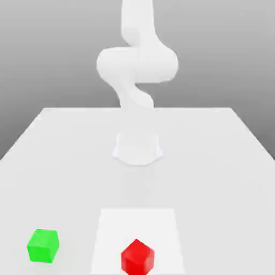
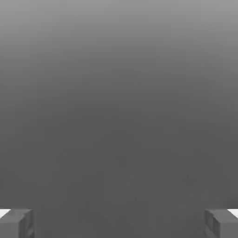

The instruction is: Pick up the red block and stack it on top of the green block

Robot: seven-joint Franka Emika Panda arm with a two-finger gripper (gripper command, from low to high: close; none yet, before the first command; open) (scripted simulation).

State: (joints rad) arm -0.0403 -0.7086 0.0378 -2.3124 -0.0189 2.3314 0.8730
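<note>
The red block (image 1: pixel 137 258) is sitting on a white square (image 1: pixel 137 225), one corner pointing toward the arm (image 1: pixel 137 70); the pincer (image 2: pixel 119 224) is gaping wide.

Layout, exterior view: you have the arm's base (image 1: pixel 137 147) standing on the table (image 1: pixel 215 161), behind both blocks and behind the panel (image 1: pixel 115 228). The panel lies on the table, before the base and roughly in line with it. Your block to be lifted (image 1: pixel 137 258) sits at the panel's near part, about midway between its sides. Your block to be stacked on (image 1: pixel 43 246) rests directly on the table, toward the exterior view's left, beside the panel but apart from it, and slightly farther back than the other block.
</note>
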